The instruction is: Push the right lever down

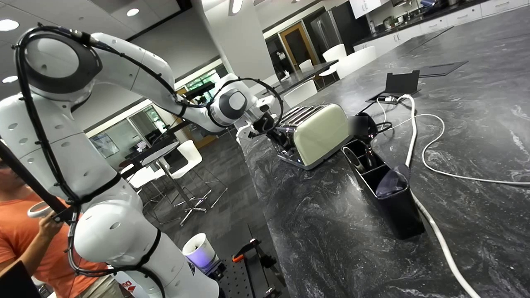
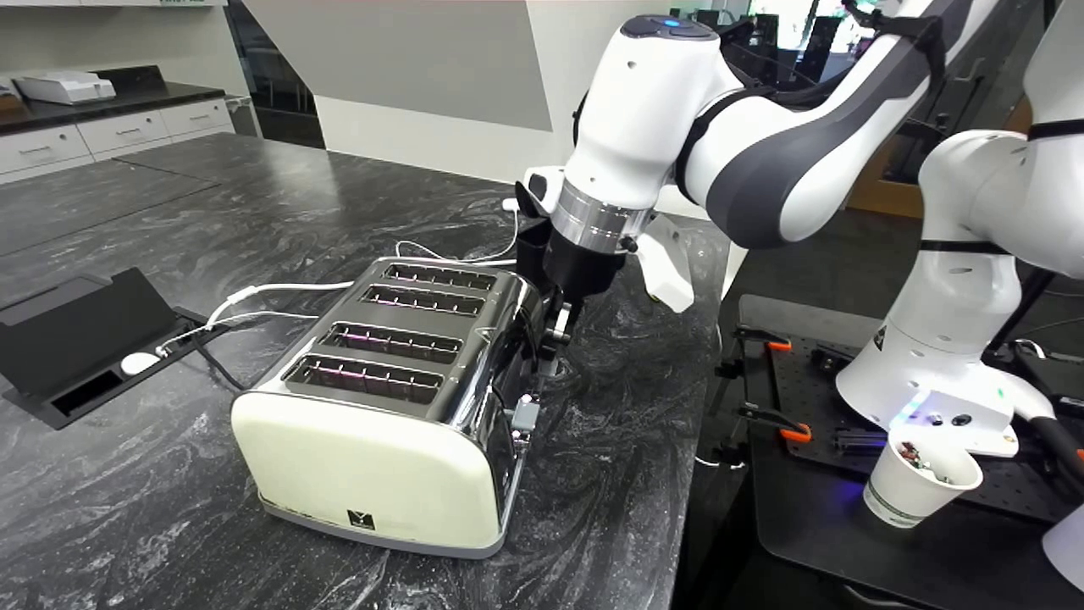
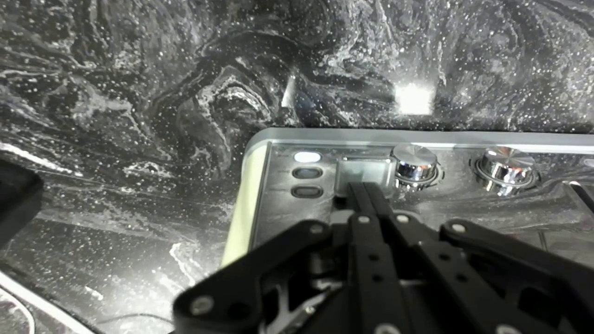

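A cream toaster (image 2: 364,457) with a chrome front stands on the dark marbled table; it also shows in an exterior view (image 1: 325,134). The right lever (image 3: 366,168) is a grey translucent tab in the wrist view. It sits low on the chrome front, level with a round knob (image 3: 414,163) and beside three oval buttons, one lit white. My gripper (image 3: 364,185) is shut, with its fingers together. Its fingertips overlap the lever's upper edge; whether they press on it I cannot tell. In an exterior view the gripper (image 2: 555,335) covers that lever. The left lever (image 2: 525,415) shows at the near end.
A black organizer (image 1: 397,211) stands beside the toaster's right end. A white cable (image 1: 439,236) runs past it. An open table outlet box (image 2: 93,339) lies behind the toaster. The table edge (image 2: 703,407) lies between toaster and robot base. A paper cup (image 2: 919,479) stands near the base.
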